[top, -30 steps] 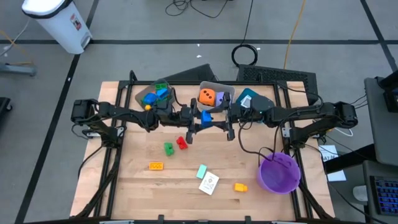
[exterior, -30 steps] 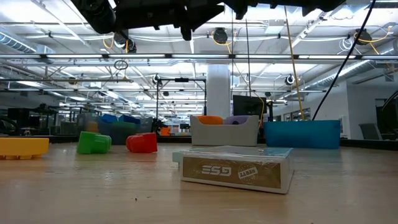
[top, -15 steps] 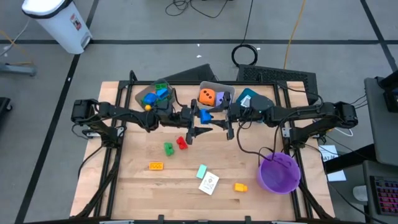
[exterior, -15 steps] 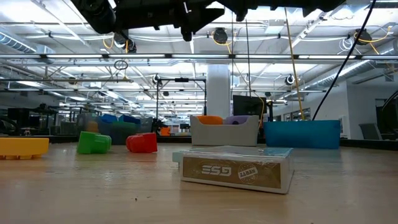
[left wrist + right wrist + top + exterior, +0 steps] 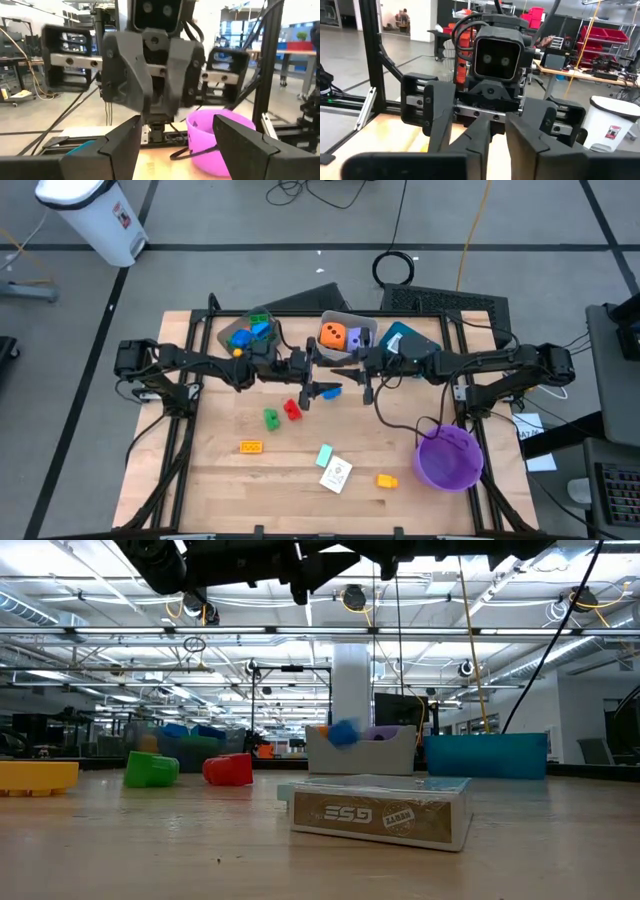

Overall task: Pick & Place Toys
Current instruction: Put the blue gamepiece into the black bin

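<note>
Your two pincers meet tip to tip over the middle of the table (image 5: 215, 480), well above the wood.

The left gripper (image 5: 318, 376) stands wide open. Its fingers (image 5: 122, 145) are spread far apart with nothing between them.

The right gripper (image 5: 352, 376) faces it. Its fingers (image 5: 477, 142) are drawn almost together, leaving only a thin slit, and they hold nothing.

The blue block (image 5: 331, 391) sits in neither grip. From above it shows just below the gap between the two pincers. From table height it appears as a blur off the wood, in front of the grey bin (image 5: 348, 317).

Behind the pincers along the far edge:
- The grey bin is nearest and holds the orange die (image 5: 333, 335) and the purple die (image 5: 353, 338).
- The brown bin (image 5: 224, 330) lies behind the left arm.
- The teal bin (image 5: 398, 336) lies behind the right arm.

On your near side of the left pincer, the red block (image 5: 292, 409) and the green block (image 5: 270, 418) lie close together.

Farther toward the front edge are the orange block (image 5: 250, 446), the cards (image 5: 336, 474) and a yellow block (image 5: 386, 479), each set apart from the others on bare wood.

The purple bowl (image 5: 445, 472) sits at the front right corner, under the right arm's cable and well away from both pincers.
</note>
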{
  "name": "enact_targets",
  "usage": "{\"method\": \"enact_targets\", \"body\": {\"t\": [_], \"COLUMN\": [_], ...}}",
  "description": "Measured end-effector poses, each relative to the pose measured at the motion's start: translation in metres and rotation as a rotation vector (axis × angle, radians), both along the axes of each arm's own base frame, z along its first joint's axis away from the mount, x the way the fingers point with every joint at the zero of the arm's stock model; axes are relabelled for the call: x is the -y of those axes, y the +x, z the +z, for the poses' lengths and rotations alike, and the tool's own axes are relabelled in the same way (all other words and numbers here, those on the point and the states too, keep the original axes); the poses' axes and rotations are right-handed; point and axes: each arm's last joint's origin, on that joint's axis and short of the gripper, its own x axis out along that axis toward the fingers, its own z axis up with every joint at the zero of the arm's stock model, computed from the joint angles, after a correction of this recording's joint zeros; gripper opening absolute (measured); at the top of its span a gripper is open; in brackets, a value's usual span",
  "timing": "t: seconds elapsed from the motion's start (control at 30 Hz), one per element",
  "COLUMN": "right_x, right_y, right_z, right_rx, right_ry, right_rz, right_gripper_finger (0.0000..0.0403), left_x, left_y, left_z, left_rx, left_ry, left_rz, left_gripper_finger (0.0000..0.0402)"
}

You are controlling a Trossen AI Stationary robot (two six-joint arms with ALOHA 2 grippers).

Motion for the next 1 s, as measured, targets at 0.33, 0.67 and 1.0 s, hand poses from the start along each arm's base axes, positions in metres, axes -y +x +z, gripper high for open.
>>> {"method": "enact_targets", "body": {"t": [0.33, 0.67, 1.0], "right_x": [-0.002, 0.004, 0.022], "right_y": [-0.009, -0.009, -0.022], "right_z": [-0.01, -0.049, -0.113], "right_rx": [-0.169, -0.408, -0.396], "right_ry": [-0.042, -0.028, 0.11], "right_rz": [0.033, -0.166, -0.363], "right_gripper_finger": [0.006, 0.0165, 0.025], "left_x": [0.0, -0.025, -0.05], "left_y": [-0.001, -0.006, -0.003], "left_z": [-0.02, -0.049, -0.078], "left_rx": [-0.228, -0.487, -0.596], "left_ry": [0.069, 0.098, 0.101], "left_rz": [0.017, 0.21, 0.267], "left_gripper_finger": [0.0253, 0.0253, 0.0253]}}
